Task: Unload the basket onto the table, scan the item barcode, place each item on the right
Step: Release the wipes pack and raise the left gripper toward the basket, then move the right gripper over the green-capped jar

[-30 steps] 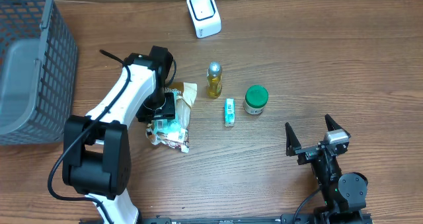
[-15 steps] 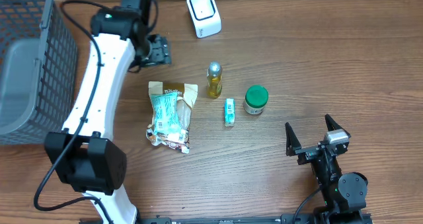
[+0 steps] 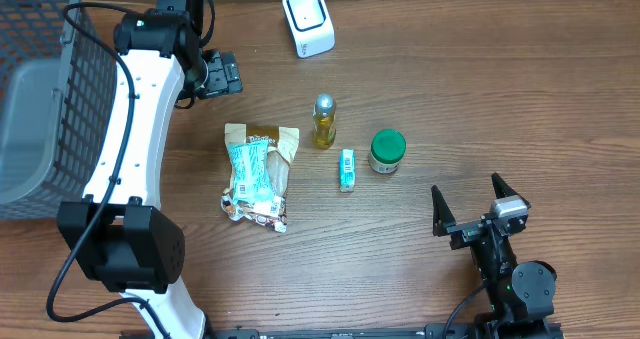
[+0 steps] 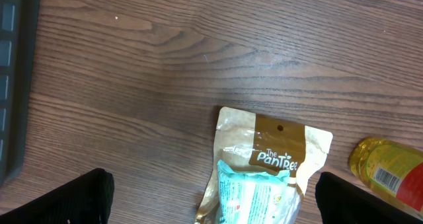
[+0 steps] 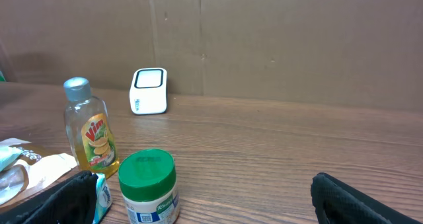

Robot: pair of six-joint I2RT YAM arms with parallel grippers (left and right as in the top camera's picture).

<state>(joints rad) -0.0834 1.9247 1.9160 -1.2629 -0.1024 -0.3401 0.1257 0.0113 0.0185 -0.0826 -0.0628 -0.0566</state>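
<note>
From overhead, left end effector (image 3: 232, 75) and right end effector (image 3: 468, 201) stand spread; both wrists show pouch (image 4: 274, 154) lettering.

A brown wooden tabletop (image 3: 500, 99) with long, dark grain lines running side to side fills the scene. Behind its far edge stands a plain brown wall (image 5: 297, 39) of flat panels, joined at vertical seams (image 5: 201, 39). The light is even and soft, without hard shadows.

We count one white scanner (image 3: 308, 20); one brown snack pouch (image 3: 258, 174); one yellow bottle (image 3: 324, 122); one green-lidded jar (image 3: 387, 150); one small green box (image 3: 347, 169); one grey mesh basket (image 3: 45, 89); two grippers, namely the left gripper (image 3: 232, 74) and the right gripper (image 3: 466, 189).
</note>
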